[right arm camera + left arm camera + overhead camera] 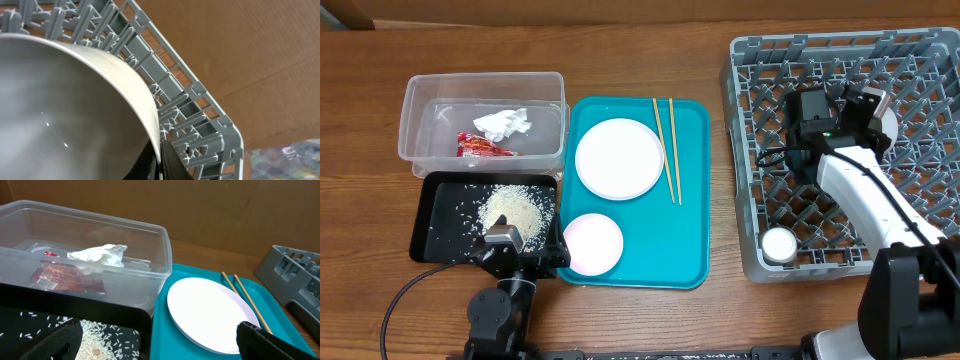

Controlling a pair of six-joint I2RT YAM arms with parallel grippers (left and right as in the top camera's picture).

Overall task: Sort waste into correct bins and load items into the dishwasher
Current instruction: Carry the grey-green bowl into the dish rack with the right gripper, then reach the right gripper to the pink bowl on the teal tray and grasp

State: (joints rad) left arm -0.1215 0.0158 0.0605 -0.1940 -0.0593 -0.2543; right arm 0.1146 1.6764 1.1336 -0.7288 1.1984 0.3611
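The clear tub (485, 88) holds a white tissue (503, 123) and a red wrapper (482, 148). In front of it, the black tray (432, 215) holds rice (515, 208). My left gripper (525, 255) is open and empty, low over the seam between the black tray and the teal tray (155, 345). A large white plate (619, 158), a smaller pale dish (593, 243) and two chopsticks (667, 150) lie on the teal tray. My right gripper (865, 105) is over the grey rack (920, 60), shut on the rim of a pale bowl (65, 110). A small white cup (780, 245) sits in the rack's near left corner.
The teal tray (690, 200) lies between the bins and the rack. The left wrist view shows the tub (150, 227), plate (210, 312), chopsticks (245, 300) and a rack corner (295, 270). Brown cardboard stands behind the table.
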